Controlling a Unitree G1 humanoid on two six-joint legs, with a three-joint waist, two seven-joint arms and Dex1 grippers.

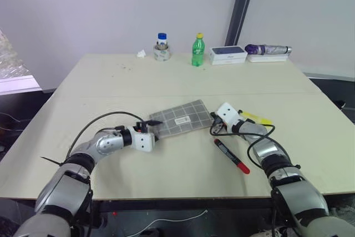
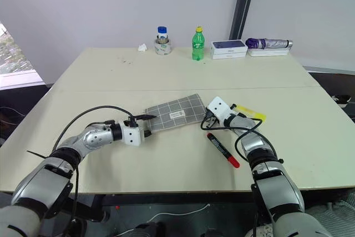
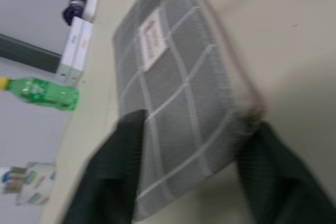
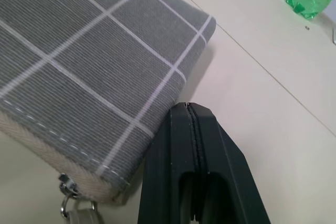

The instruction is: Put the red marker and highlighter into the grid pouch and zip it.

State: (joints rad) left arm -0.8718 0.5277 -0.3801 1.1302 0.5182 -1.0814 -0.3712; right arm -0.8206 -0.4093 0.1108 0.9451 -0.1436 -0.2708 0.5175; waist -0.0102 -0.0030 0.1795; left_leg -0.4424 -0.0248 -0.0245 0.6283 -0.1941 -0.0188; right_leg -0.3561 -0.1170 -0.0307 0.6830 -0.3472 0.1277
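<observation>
The big table holds everything. The grid pouch lies flat between the two arms, with its long side running from one to the other.

The left gripper has its jaws around the pouch's near end, one on each side. They look part way closed on it, but I cannot tell if they squeeze it yet.

The right gripper has its jaws shut tight on nothing. Its tip sits just beside the pouch's other end, near the metal zipper pull.

The red marker lies close under the right jaws, toward the robot, pointing away at a slant. The highlighter lies just behind the right arm. Both pens are nearer the right arm, so I think it should pick them up once the pouch is opened.
</observation>
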